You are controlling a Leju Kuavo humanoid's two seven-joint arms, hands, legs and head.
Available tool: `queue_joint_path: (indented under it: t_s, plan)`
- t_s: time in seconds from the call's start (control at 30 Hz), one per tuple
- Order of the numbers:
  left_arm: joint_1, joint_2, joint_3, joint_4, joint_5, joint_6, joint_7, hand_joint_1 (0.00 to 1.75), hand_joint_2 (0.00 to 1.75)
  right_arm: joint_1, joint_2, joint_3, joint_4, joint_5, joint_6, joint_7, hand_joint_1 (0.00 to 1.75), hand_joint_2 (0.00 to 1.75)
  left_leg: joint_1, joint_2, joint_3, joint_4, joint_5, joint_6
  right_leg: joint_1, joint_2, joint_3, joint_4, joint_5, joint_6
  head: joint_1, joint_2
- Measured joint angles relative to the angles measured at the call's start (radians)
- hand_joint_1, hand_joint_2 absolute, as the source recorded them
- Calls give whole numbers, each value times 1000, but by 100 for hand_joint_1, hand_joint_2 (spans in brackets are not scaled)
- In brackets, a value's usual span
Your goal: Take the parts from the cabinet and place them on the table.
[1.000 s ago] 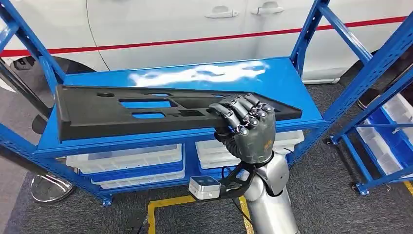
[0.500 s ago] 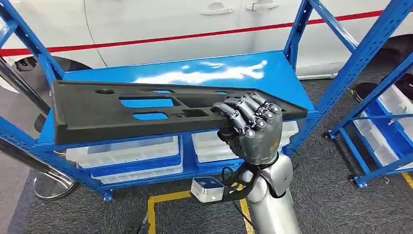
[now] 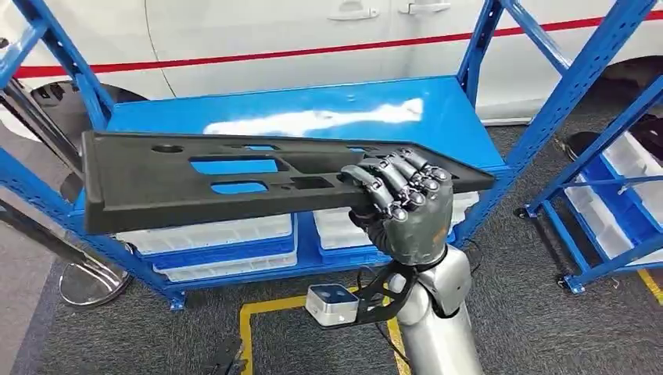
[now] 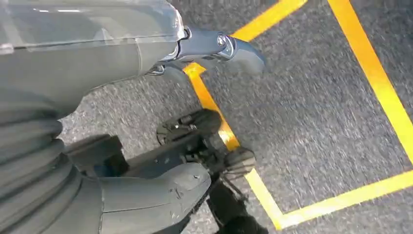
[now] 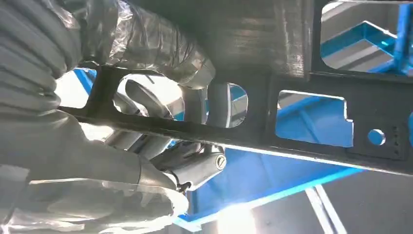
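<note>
Gripping the long black plastic panel (image 3: 234,176) near its right-hand end, my right hand (image 3: 403,207) has its fingers (image 3: 391,183) curled over the near top edge and into a cutout, with the thumb underneath; the right wrist view shows fingers passing through an opening in the part (image 5: 292,58). The panel sits above the blue shelf (image 3: 328,109) of the cabinet, apparently lifted clear of it, though I cannot confirm the gap at the far edge.

Key relation: the panel's long axis runs across my view, and nearly all its length extends from the hand toward my left side. The hold is therefore well off-centre, so I judge the free left end liable to sag or swing during the carry.

My left hand (image 4: 146,195) hangs over grey carpet (image 4: 316,97) with yellow floor tape (image 4: 380,87); it is open. It is the nearer candidate for supporting the unsupported end.

White bins (image 3: 227,242) sit on the lower shelf.
</note>
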Motion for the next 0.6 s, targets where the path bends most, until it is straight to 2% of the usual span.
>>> queue_joint_path:
  t_s: [0.03,0.07,0.1,0.13,0.17,0.2,0.23,0.3,0.33,0.43,0.47,0.5,0.53,0.57,0.6]
  plan:
    - [-3,-2,0,0,0,0,0,0,175,-1,0,0,-1,1,0,0,175,175,0,0,-8,-3,7,9,1,0,-14,31,-39,3,1,0]
    - [-6,-3,0,0,-1,-1,0,0,175,0,-1,0,-1,1,0,0,175,175,-1,1,-17,-2,14,14,0,0,-39,98,-90,7,0,0]
    - [-7,-3,0,0,-1,-1,0,0,175,0,-2,0,-2,1,0,0,175,175,-1,1,-28,0,20,14,-1,0,-70,184,-138,10,0,0]
    - [-7,-3,0,0,-1,-1,1,0,175,0,-2,0,-2,1,0,0,175,175,-2,2,-40,2,26,14,-1,0,-94,254,-170,13,0,0]
    - [-6,-3,0,0,-1,-1,1,0,175,0,-2,-1,-2,1,0,0,175,175,-2,3,-50,5,31,12,-3,0,-99,286,-178,15,0,0]
    - [-6,-3,0,0,-1,-1,1,0,175,1,-2,-1,-2,1,0,0,175,175,-2,3,-59,7,36,11,-5,0,-81,270,-165,16,0,0]
    - [-6,-4,0,0,-2,-1,1,0,175,1,-2,-1,-2,1,0,0,175,175,-2,3,-65,9,40,9,-7,0,-41,217,-138,16,0,0]
    - [-6,-7,-2,0,-3,-2,2,0,175,1,-2,-1,-3,-1,0,0,175,175,-1,2,-73,15,46,1,-9,-1,85,29,-73,11,0,0]
    - [-6,-8,-2,0,-3,-2,3,0,175,0,-2,-1,-3,-1,0,0,175,175,-7,1,-80,20,49,-5,-5,0,106,-17,-88,7,0,0]
    - [-6,-9,-2,0,-3,-2,4,0,175,1,-2,-1,-5,0,0,0,175,175,-6,3,-85,18,62,-24,3,3,90,-13,-71,-9,0,0]
    - [-6,-9,-2,0,-4,-2,4,0,175,2,-2,-1,-5,1,0,0,175,175,-5,2,-87,16,69,-32,-1,3,88,-19,-62,-20,0,0]
    - [-6,-9,-2,0,-4,-2,4,0,175,1,-1,-1,-5,2,0,0,175,175,-1,1,-93,24,56,-37,-6,-2,85,-24,-52,-30,0,0]
    - [-6,-10,-2,0,-4,-2,4,0,175,1,-1,-1,-5,2,0,0,175,175,0,0,-107,50,20,-42,-5,-2,78,-25,-45,-38,-1,0]
    - [-6,-10,-2,0,-4,-2,5,0,175,1,-1,-1,-5,2,0,0,175,175,1,0,-128,108,-28,-45,-5,-4,69,-25,-39,-43,0,0]
    - [-5,-10,-2,0,-4,-3,5,0,175,1,-1,-1,-5,2,0,0,175,175,2,0,-156,189,-77,-49,-3,-5,60,-25,-33,-45,0,0]
